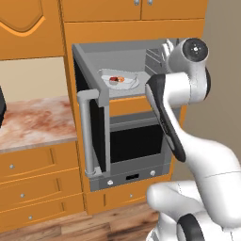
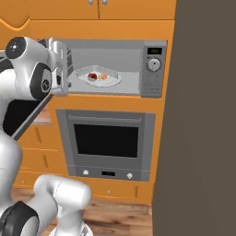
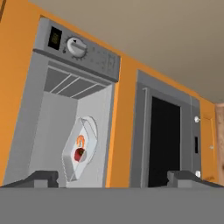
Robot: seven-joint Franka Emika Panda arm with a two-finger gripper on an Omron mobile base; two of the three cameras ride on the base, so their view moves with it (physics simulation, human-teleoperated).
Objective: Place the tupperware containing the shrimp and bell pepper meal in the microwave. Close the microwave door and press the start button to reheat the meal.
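The microwave (image 2: 133,50) stands open, and the white tupperware (image 2: 99,77) rests on its turntable. A red bell pepper (image 2: 92,76) and an orange shrimp (image 2: 103,76) lie in the tray. In the hand view the picture is rolled: the tupperware (image 3: 81,148) appears inside the cavity, below the panel's knob (image 3: 76,46). My gripper (image 3: 111,178) is open with nothing between its fingers, outside the cavity and well back from the tray. The microwave door (image 1: 96,136) hangs swung out to the left, its bar handle (image 1: 85,132) facing me.
The larger oven (image 2: 106,140) with a dark window sits under the microwave. A marbled counter (image 1: 33,122) over orange drawers lies to the left. A dark wall (image 2: 203,115) rises close on the right. My own arm (image 1: 164,117) crosses in front of the oven.
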